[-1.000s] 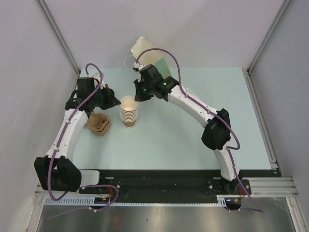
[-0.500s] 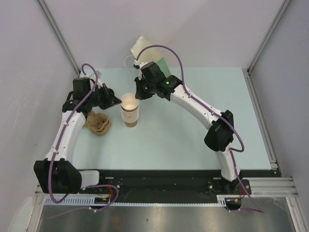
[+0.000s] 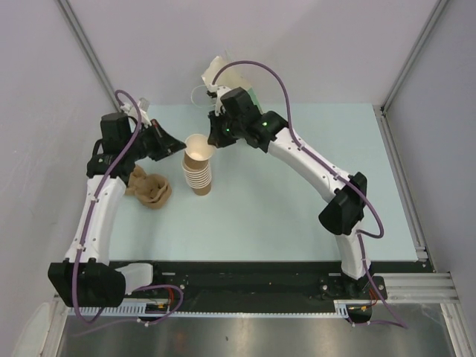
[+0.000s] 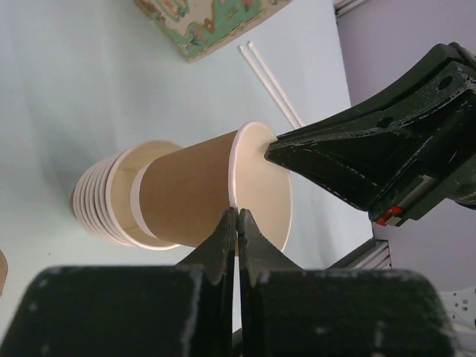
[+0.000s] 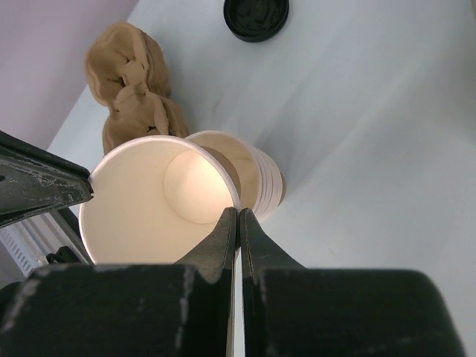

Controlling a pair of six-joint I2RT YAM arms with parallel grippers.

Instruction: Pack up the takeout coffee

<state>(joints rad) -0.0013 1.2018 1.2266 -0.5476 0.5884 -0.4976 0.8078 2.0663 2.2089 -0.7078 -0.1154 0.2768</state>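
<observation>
Jaws on your left gripper [image 4: 238, 217] are squeezing all the way together on the rim of the brown paper cup [image 4: 186, 190], biting it at the rim's 9 o'clock in the top view. Your right gripper [image 5: 238, 217] is doing the same thing, jaws pinching tight on the rim at roughly 2 o'clock, so both arms are holding that one cup between them. The cup is tilting with its mouth open and the cream inside showing. Its base is poking into the top of the stack of nested cups [image 3: 198, 180], which is standing on the table [image 3: 297, 208]. The black lid [image 5: 256, 16] is lying flat on the table, at 12 o'clock from the cup in your right wrist view and well apart from it. The brown pulp carrier [image 3: 151, 187] is sitting near the stack at its 9 o'clock. The cream-and-green bag [image 3: 217, 72] is standing at 12 o'clock, just behind the right gripper.
</observation>
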